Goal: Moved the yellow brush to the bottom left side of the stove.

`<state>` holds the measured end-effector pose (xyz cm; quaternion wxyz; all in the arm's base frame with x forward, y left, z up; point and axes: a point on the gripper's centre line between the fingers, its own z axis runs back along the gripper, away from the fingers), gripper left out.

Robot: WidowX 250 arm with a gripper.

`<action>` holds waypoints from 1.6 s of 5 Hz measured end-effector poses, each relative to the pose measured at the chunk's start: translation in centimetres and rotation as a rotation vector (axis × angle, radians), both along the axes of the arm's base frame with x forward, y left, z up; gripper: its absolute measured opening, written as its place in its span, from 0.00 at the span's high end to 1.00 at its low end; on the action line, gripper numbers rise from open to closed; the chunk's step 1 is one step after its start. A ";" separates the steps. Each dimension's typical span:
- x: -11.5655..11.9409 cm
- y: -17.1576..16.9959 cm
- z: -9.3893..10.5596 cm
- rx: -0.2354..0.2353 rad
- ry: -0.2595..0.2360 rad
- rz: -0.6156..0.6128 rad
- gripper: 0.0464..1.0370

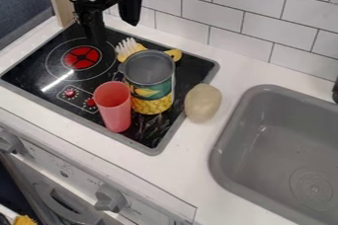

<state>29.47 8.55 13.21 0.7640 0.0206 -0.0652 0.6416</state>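
My gripper (115,27) hangs over the back left part of the stove, its two fingers apart and open with nothing between them. Just below and right of it, the yellow brush (174,55) lies on the back part of the black stove top (39,66). The brush's white bristles face the gripper, and its yellow handle runs behind the can, which hides the middle of it.
An open can (151,91) with a pineapple label stands on the stove's right half, a red cup (114,108) in front of it. A potato-like object (202,102) lies right of the stove, before the grey sink (228,135). White tiles rise behind.
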 end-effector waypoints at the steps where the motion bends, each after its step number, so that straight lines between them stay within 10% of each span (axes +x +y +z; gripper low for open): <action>1: 0.0 -0.1 -0.9 -0.011 0.027 0.007 0.04; 4: 3.1 1.0 -3.6 -0.086 0.053 0.187 0.04; 8: 5.9 -0.4 -7.8 -0.047 0.080 0.233 0.04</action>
